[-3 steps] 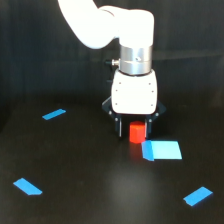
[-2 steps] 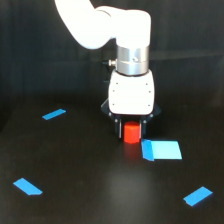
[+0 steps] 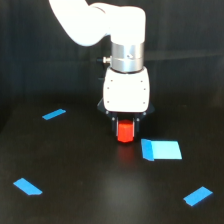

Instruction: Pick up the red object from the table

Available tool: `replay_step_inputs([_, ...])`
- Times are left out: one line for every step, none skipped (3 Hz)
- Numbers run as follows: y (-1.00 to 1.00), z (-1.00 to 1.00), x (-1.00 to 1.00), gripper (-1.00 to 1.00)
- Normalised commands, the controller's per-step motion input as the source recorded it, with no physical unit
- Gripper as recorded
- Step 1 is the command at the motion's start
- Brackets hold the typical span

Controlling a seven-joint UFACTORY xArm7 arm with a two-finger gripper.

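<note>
The red object (image 3: 126, 131) is a small red-orange upright cylinder in the middle of the exterior view. It sits directly under the white wrist of my arm, which leaves its top in view. My gripper (image 3: 126, 129) is shut on it, with dark fingers (image 3: 114, 124) hugging its sides. Its base is at or just above the black table (image 3: 75, 165); I cannot tell whether it touches. A faint red reflection lies on the table below it.
A flat blue rectangular block (image 3: 161, 149) lies close on the exterior view's right of the cylinder. Small blue flat pieces sit at the left (image 3: 54, 114), lower left (image 3: 27, 186) and lower right (image 3: 198, 196).
The gripper and the red object have shifted together slightly towards the exterior view's left, away from the blue block. The blue pieces have stayed put.
</note>
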Motion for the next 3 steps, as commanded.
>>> replay_step_inputs([-0.28,0.8,-0.24,-0.97])
replay_step_inputs([-0.41,0.85,-0.22,-1.0])
replay_step_inputs([-0.28,1.0,-0.16,-0.95])
